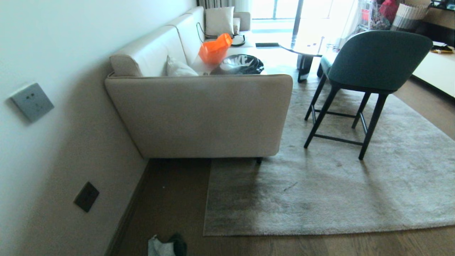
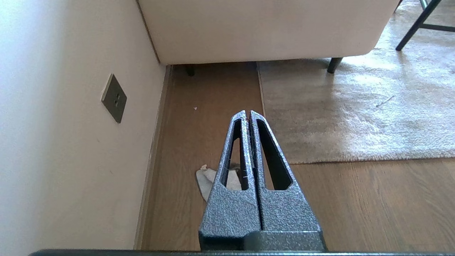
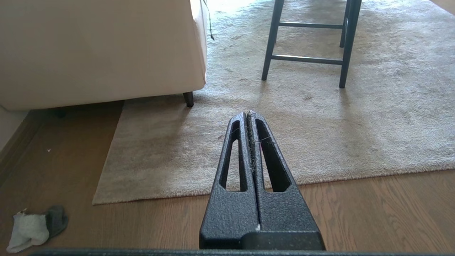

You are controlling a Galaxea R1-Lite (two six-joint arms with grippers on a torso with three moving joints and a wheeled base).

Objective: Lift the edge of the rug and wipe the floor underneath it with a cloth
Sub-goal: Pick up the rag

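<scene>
On the floor (image 1: 320, 245) at seven o'clock of the rug edge (image 1: 320, 230), cloth (image 1: 167, 246) untouched; both tools, left tool (image 2: 247, 114) and right tool (image 3: 247, 115), clenched empty, first grasp pending.

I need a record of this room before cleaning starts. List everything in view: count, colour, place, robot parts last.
rug: one, grey-beige, flat on the floor under the sofa's near foot and the chair
rug edge: one, straight, lying flat nearest the robot
floor: brown wood planks, bare between wall and rug
cloth: one, white and dark, on the floor near the wall, off the rug
sofa: one, cream, along the wall
cushions: two, pale, on the sofa
orange bag: one, on the sofa seat
black bag: one, beside the orange bag
chair: one, dark green, black legs, on the rug
wall plates: two, grey, left wall
left gripper: one, grey, shut, above the floor
right gripper: one, black, shut, above the rug edge
</scene>
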